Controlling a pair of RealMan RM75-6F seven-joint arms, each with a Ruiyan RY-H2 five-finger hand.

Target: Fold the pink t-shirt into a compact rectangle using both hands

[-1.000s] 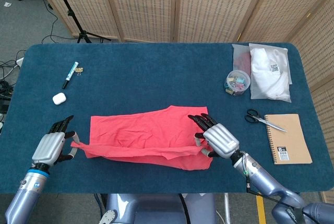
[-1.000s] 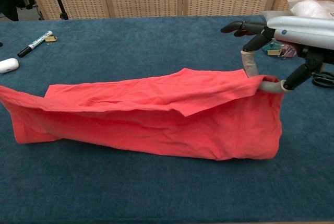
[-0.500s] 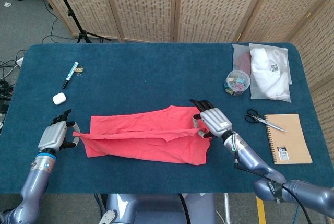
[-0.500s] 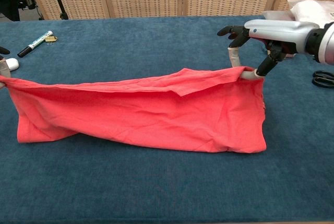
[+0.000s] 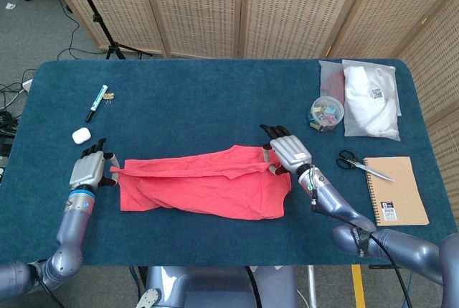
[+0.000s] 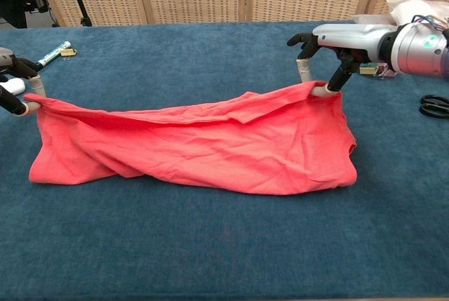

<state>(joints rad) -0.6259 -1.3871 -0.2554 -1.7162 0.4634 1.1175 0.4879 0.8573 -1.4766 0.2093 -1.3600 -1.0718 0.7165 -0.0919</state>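
Both hands carried the near edge of the pink t-shirt [image 5: 204, 186] farther across since 1 s ago; left hand [image 5: 91, 171] & right hand [image 5: 288, 151] each pinch a corner, just off the bench [image 5: 215, 107]. Shirt's mid-bench, lengthwise fold approx. done but rumpled; crosswise folds to a compact rectangle prob. remain.

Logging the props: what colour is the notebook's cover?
Plain tan-brown notebook, small dark label near its bottom corner; head view only.

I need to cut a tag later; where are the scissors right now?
In the head view, the scissors lie on the table's right side, touching the spiral notebook's left edge, right of the right hand.
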